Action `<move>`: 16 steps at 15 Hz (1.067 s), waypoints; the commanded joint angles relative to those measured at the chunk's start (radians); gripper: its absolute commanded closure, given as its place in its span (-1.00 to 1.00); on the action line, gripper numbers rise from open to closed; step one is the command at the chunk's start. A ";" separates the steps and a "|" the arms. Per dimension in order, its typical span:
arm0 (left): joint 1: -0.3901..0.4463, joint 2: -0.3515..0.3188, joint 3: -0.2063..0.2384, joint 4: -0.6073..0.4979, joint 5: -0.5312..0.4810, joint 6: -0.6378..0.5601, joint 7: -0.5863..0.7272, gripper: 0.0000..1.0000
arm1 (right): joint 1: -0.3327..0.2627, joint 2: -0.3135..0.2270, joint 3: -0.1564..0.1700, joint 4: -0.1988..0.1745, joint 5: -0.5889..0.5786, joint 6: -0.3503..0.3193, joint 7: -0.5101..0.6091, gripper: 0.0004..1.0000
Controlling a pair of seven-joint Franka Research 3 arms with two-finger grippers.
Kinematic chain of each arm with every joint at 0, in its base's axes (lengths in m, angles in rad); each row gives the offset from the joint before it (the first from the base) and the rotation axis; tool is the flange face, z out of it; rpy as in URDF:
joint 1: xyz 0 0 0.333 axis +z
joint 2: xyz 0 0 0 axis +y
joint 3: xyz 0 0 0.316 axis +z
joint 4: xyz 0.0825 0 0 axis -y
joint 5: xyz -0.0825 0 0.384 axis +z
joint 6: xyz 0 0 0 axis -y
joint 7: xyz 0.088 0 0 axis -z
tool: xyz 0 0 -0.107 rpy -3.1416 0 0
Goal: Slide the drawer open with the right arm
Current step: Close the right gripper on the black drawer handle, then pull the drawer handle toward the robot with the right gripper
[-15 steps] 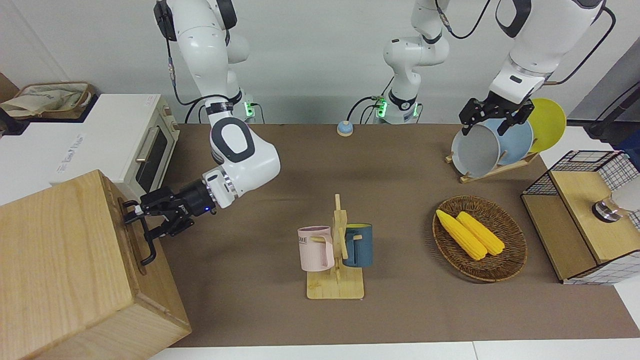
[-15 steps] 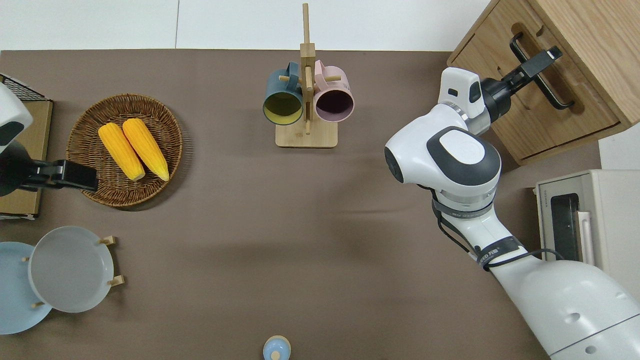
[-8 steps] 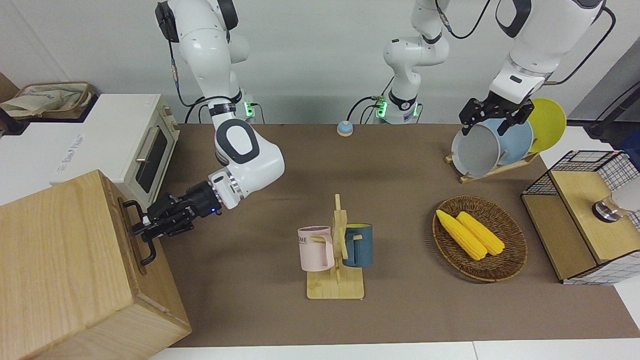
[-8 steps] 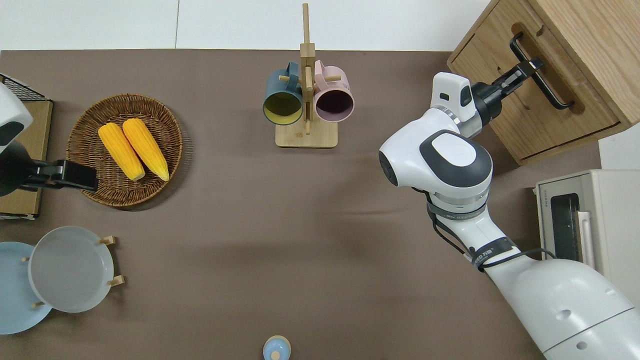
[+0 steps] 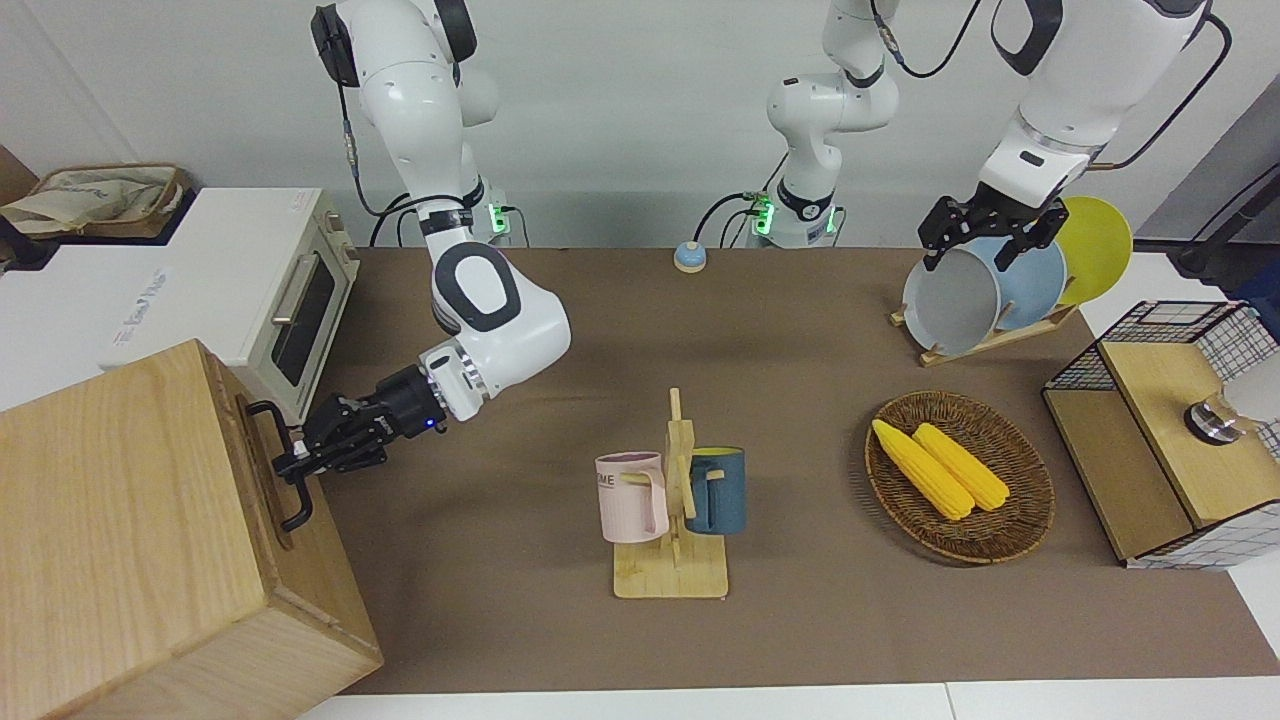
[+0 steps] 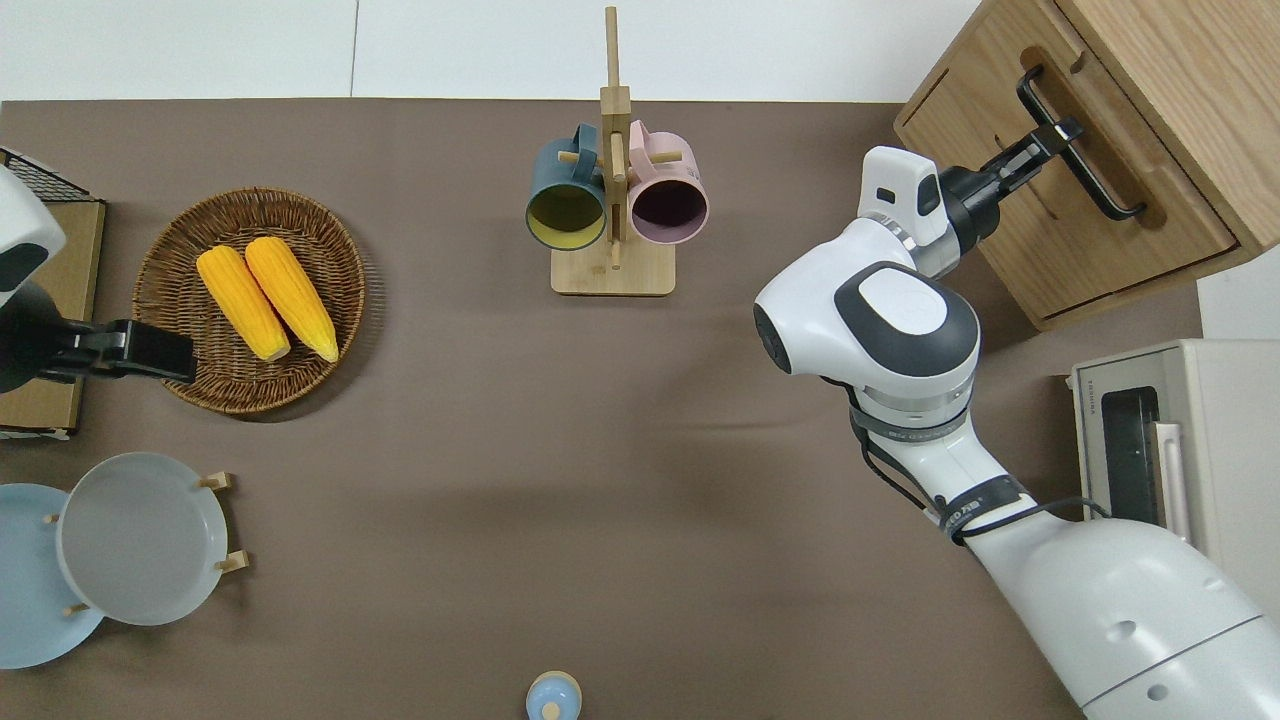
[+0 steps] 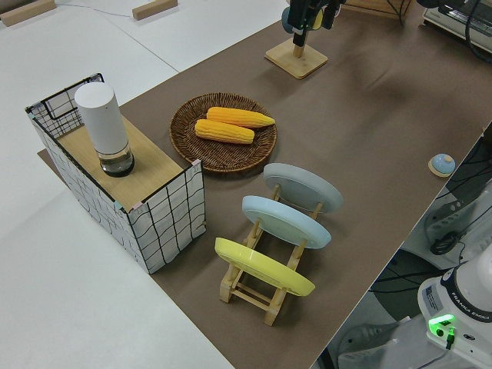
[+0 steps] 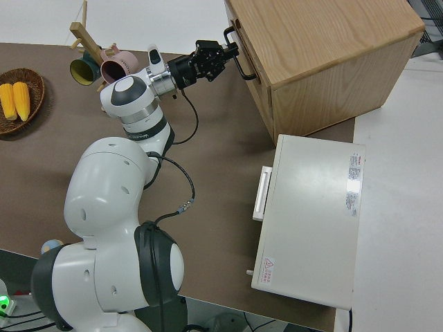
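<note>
We see right pincer [image 6: 1052,139], wide apart second ago, now clamped on black handle [image 6: 1078,140] of drawer [image 6: 1060,215] in wooden cabinet [image 5: 120,540]. Drawer not yet pulled out. Left arm parked.

Wall [image 5: 620,90]: plain pale grey, at 12 o'clock in the front view.
Table [image 6: 480,420]: brown mat covers it, white edge at 12 o'clock overhead.
Light: even, soft shadows.

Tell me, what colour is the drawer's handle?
Black. The handle shows best in the overhead view.
</note>
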 commanded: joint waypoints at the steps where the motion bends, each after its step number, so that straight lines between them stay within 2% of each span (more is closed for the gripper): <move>1: 0.004 0.011 -0.006 0.026 0.017 -0.020 0.010 -0.99 | 0.070 0.002 0.008 -0.006 0.011 -0.097 -0.014 1.00; 9: 0.004 0.011 -0.006 0.024 0.017 -0.020 0.010 -0.99 | 0.240 0.001 0.010 0.005 0.134 -0.260 -0.038 1.00; 13: 0.004 0.011 -0.006 0.024 0.017 -0.020 0.010 -0.99 | 0.320 0.001 0.010 0.008 0.191 -0.320 -0.035 1.00; 16: 0.004 0.011 -0.006 0.024 0.017 -0.020 0.010 -0.99 | 0.376 0.002 0.010 0.011 0.231 -0.338 -0.028 1.00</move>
